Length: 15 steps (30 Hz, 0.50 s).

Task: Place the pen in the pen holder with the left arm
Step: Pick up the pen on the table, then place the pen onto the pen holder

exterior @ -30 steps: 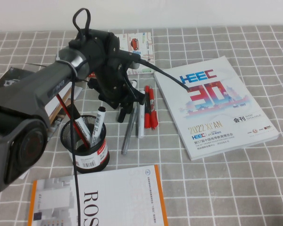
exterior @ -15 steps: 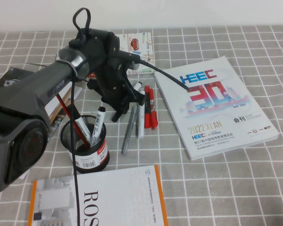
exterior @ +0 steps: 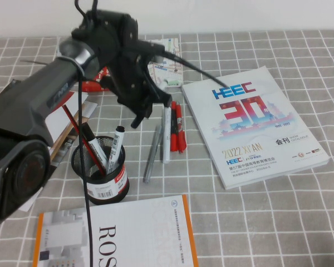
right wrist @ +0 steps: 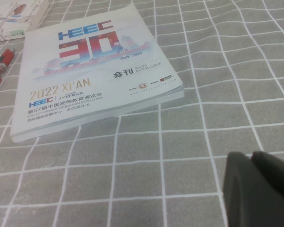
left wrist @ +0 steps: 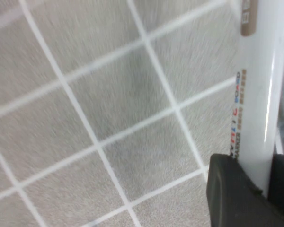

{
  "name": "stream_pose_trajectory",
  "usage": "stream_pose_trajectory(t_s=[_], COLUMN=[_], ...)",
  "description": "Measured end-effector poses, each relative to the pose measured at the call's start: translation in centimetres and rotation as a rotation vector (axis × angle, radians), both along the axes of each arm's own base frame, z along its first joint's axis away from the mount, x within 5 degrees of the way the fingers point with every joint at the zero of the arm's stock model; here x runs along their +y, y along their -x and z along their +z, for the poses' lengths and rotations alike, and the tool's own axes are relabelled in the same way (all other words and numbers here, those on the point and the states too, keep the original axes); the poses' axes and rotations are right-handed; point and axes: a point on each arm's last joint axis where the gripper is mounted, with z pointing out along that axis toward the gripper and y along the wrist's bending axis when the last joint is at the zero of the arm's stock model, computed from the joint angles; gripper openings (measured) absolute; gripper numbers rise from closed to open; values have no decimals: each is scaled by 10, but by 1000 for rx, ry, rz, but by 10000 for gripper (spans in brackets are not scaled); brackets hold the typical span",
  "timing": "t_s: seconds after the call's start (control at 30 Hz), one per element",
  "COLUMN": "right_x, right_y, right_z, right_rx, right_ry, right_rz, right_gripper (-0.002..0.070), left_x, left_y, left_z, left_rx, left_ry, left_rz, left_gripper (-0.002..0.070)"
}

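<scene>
Pen: mid-table among loose pens; barrel pinched near one end by left gripper; pen holder nearer the near edge; risk: end-held barrel swings, catches the rim; right gripper parked toward the right edge.

One pen holder; several booklets; perhaps four pens on the cloth.

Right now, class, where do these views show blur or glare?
Left wrist view: checked cloth smeared, glare streak down the marker barrel. High view: sharp except the blurred left arm, evenly lit; left gripper hovers by the loose pens. Right wrist view: booklet crisp, right gripper soft, close to the lens.
</scene>
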Motion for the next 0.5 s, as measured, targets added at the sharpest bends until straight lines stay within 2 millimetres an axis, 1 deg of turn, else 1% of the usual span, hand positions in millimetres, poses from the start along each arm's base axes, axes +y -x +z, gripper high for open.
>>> stream_pose_trajectory(t_s=[0.17, 0.27, 0.37, 0.5], right_x=[0, 0, 0, 0], right_y=[0, 0, 0, 0], right_z=[0, 0, 0, 0], right_rx=[0, 0, 0, 0], right_ry=[0, 0, 0, 0], right_rz=[0, 0, 0, 0], right_gripper=[-15, -15, -15, -15], left_x=[-1, 0, 4, 12], left_y=[-2, 0, 7, 24], left_z=[20, 38, 65, 112], left_rx=[-37, -76, -127, -212], left_ry=[18, 36, 58, 94], left_rz=[-1, -4, -12, -23], left_gripper=[113, 113, 113, 113])
